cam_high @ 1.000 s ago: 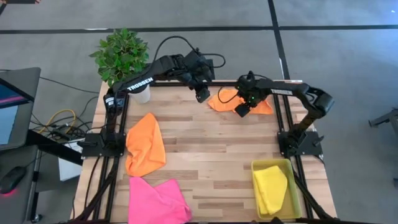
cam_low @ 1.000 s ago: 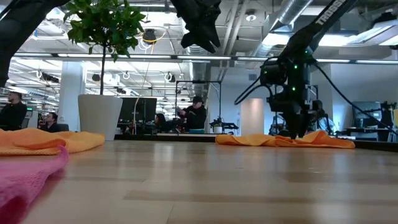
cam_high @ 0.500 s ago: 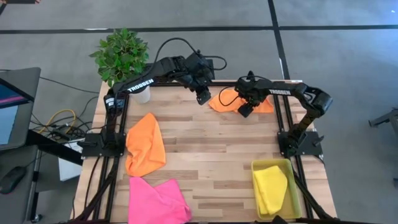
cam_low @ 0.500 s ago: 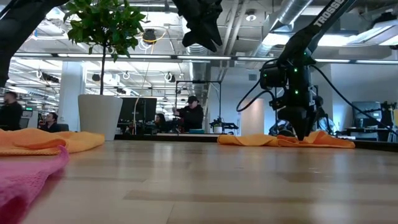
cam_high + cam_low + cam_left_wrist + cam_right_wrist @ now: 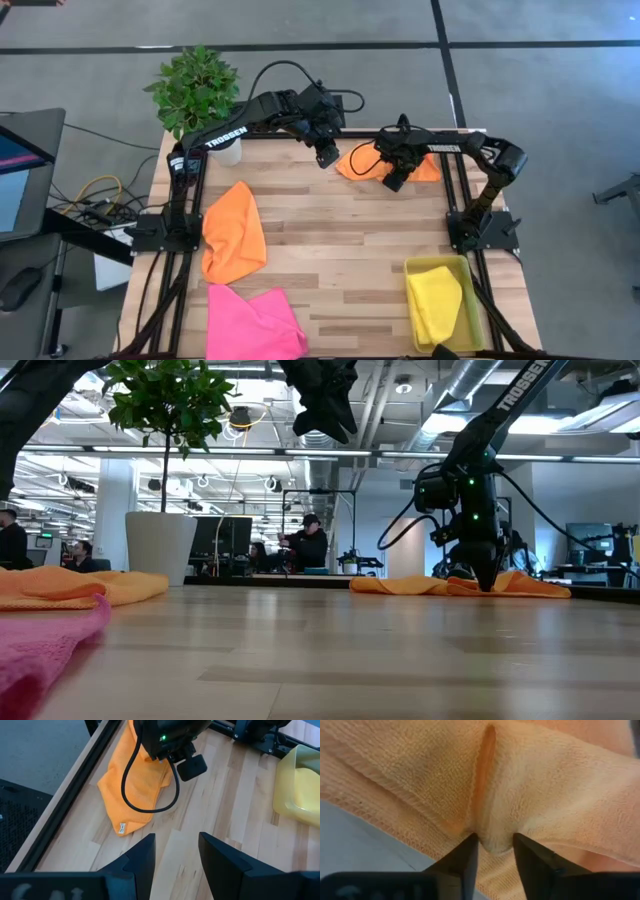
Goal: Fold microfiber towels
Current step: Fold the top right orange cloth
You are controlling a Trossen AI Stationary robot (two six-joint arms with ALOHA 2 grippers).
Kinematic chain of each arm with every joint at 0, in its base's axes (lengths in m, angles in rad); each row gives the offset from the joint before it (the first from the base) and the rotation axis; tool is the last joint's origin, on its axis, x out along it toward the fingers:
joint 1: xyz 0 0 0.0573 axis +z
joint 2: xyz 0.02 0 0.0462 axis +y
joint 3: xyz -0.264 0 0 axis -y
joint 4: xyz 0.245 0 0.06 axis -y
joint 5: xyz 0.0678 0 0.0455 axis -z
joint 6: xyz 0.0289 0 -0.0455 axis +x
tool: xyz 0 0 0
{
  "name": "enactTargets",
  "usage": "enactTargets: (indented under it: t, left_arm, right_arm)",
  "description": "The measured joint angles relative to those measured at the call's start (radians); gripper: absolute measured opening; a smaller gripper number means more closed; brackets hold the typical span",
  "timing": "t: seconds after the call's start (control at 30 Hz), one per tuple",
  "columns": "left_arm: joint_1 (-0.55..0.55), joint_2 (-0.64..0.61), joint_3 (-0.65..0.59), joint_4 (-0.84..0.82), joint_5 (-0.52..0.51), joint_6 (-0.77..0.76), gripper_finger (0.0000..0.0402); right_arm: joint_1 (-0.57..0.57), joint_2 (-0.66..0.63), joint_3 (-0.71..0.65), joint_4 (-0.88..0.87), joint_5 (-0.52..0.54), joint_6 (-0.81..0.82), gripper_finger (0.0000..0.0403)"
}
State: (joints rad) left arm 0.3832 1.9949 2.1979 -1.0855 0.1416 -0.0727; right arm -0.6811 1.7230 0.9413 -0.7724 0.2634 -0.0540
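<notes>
Beside the potted plant, at the table's far edge, the right gripper presses down into the crumpled orange towel, its fingers narrowly parted with a ridge of cloth lying between them. The left gripper hangs above that towel's plant-side end, fingers apart, holding nothing. Farther from the plant, a yellow towel lies inside the yellow bin.
</notes>
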Motion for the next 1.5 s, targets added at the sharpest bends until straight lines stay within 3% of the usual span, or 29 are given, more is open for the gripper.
enactTargets:
  t: [0.4,0.6,0.9,1.1,1.3,1.5]
  left_arm:
    - [0.0,0.0,-0.001,-0.029,-0.088,0.02,0.0141]
    - [0.0,0.003,-0.091,-0.011,-0.146,0.035,0.0141]
    - [-0.003,0.006,-0.315,0.256,-0.065,0.183,0.0141]
    - [-0.013,0.005,-0.437,0.446,-0.067,0.302,0.0141]
    - [-0.013,0.032,-0.513,0.614,-0.014,0.25,0.0141]
    - [-0.006,0.128,-0.511,0.645,0.005,0.165,0.0141]
  right_arm:
    - [0.0,-0.059,0.0,-0.017,-0.004,-0.024,0.001]
    - [0.0,-0.183,0.0,-0.082,-0.027,-0.015,0.0017]
    - [0.033,-0.413,0.009,-0.197,-0.115,0.004,0.0009]
    - [0.064,-0.514,0.107,-0.303,-0.116,0.028,0.0005]
    - [0.075,-0.533,0.222,-0.328,-0.116,0.028,0.0003]
    - [0.074,-0.531,0.252,-0.33,-0.113,0.003,0.0003]
